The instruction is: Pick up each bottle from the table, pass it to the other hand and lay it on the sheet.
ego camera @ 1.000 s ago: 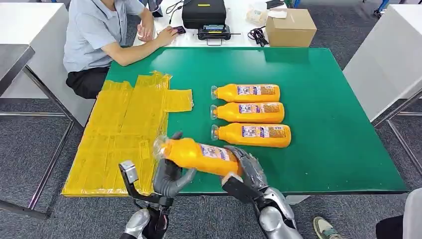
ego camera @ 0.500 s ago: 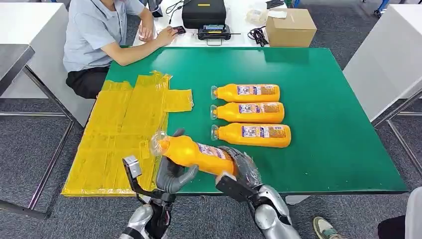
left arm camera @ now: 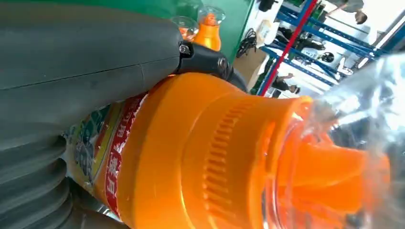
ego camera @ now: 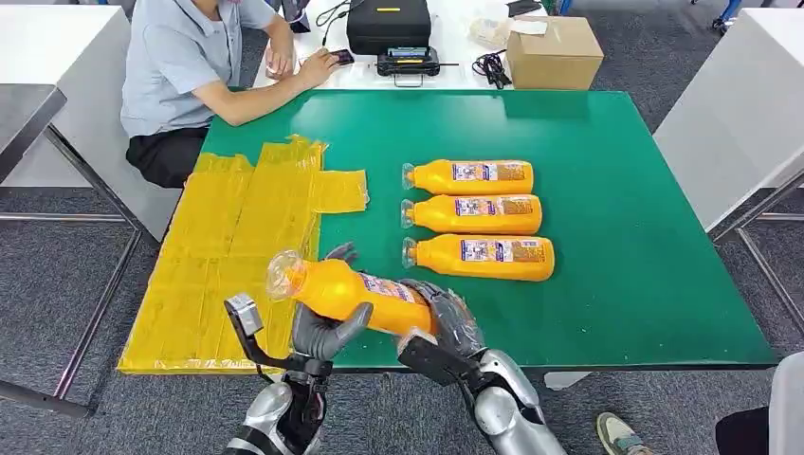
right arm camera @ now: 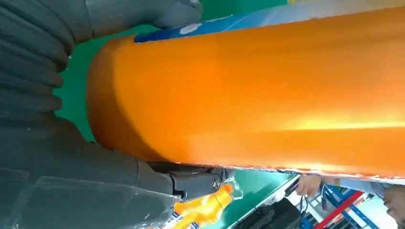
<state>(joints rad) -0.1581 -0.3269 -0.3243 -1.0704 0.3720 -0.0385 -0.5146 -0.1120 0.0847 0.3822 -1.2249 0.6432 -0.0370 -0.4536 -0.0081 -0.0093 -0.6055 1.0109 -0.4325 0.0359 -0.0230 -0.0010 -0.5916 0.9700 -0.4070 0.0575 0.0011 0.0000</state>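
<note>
An orange bottle [ego camera: 351, 292] with a clear cap hangs tilted over the near edge of the green table [ego camera: 616, 190], cap end toward the yellow sheet [ego camera: 228, 246]. My right hand [ego camera: 446, 320] grips its base. My left hand [ego camera: 320, 334] cups the neck half from below, thumb on the near side of it. In the left wrist view the bottle [left arm camera: 205, 157] lies against my left hand [left arm camera: 86, 52]. In the right wrist view its body [right arm camera: 267, 95] sits in my right hand [right arm camera: 57, 157]. Three more bottles [ego camera: 469, 177] [ego camera: 472, 214] [ego camera: 481, 257] lie in a row on the table.
A person [ego camera: 190, 66] sits at the far left corner, forearm on the table. Behind the table stand a black case [ego camera: 387, 24] and a cardboard box [ego camera: 553, 52]. White tables flank both sides.
Both hands have carried the bottle leftward, its cap now over the sheet's right edge. The three lying bottles and the person have not moved.
</note>
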